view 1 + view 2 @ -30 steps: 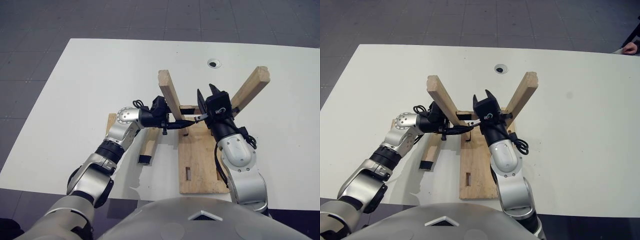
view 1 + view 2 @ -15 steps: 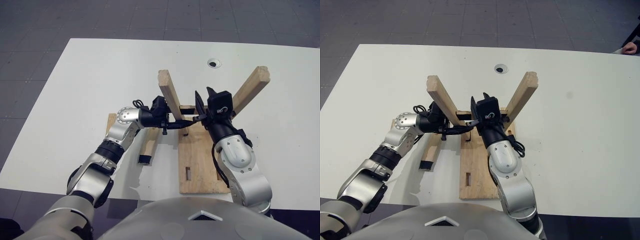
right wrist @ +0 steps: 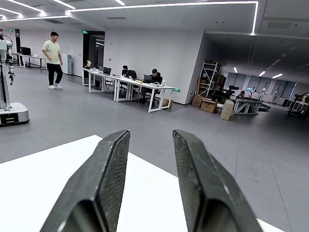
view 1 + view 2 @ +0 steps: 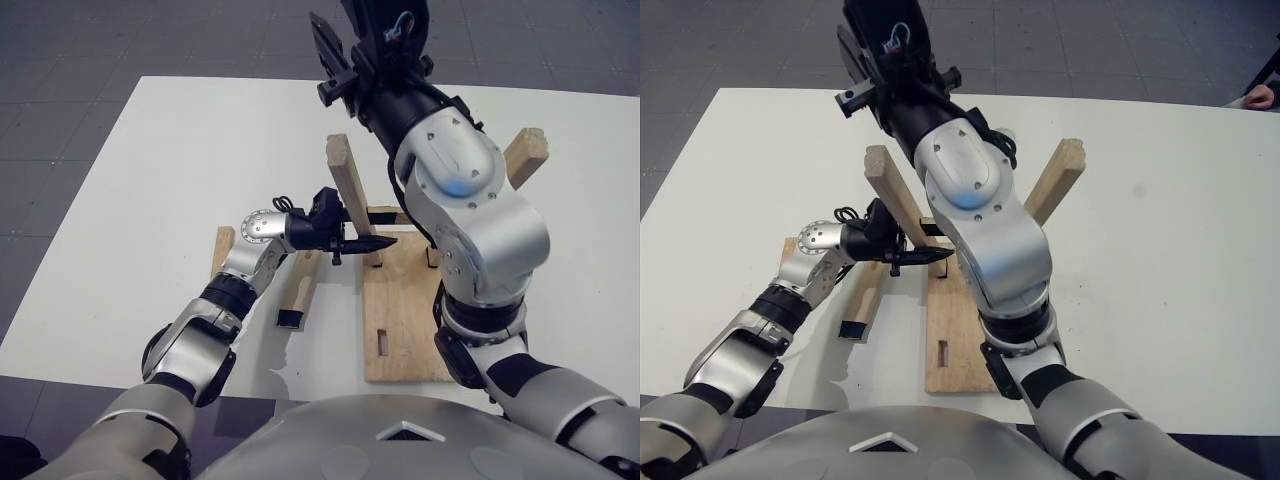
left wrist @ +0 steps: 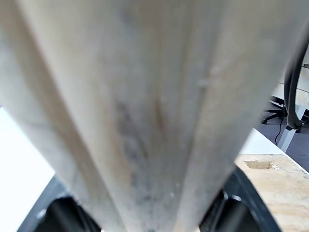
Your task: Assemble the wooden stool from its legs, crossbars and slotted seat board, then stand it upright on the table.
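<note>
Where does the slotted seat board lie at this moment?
In the left eye view, the seat board lies flat on the table near its front edge, just right of a loose bar.

Open-plan office-lab hall, ceiling strip lights [image 3: 159, 6], long desks [image 3: 142, 85], stacked boxes [image 3: 205, 103], grey floor tiles [image 4: 150, 40], white table [image 4: 180, 160]

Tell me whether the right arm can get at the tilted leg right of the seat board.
Probably yes. The right gripper is raised above the table with jaws open and empty, and the right-hand leg stands uncovered beside that arm. The left gripper holds the other leg.
</note>
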`<state>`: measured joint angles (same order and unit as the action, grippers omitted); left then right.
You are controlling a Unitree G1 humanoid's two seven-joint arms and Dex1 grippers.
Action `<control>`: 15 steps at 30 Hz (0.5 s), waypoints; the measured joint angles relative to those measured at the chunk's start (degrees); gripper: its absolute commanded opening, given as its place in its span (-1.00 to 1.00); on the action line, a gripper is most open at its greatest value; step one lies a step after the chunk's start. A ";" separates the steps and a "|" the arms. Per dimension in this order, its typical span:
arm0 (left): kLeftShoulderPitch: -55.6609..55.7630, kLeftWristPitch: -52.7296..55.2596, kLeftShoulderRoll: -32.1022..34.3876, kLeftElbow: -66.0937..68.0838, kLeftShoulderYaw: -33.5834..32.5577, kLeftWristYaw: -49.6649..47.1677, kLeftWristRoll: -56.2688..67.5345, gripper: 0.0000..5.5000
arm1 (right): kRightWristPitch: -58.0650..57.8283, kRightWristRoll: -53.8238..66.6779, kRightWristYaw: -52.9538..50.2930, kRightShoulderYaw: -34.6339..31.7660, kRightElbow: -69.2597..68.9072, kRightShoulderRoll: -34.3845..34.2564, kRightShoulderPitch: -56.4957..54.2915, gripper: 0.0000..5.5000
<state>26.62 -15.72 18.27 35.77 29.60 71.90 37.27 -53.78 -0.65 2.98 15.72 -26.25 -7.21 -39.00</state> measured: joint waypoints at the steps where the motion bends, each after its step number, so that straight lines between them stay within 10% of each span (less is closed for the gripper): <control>1: 0.52 -0.44 -0.53 1.07 0.03 0.00 0.00 -0.25 | 1.32 0.85 0.00 -0.26 2.42 0.05 -0.95 -0.40; 15: 3.42 -3.02 -2.76 6.77 0.44 0.08 0.00 -0.25 | 23.25 0.57 -0.05 7.61 10.36 0.12 -2.70 -0.40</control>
<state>30.04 -18.73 15.50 42.54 30.05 71.97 37.28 -30.53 -0.08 2.93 23.33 -15.89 -7.09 -41.70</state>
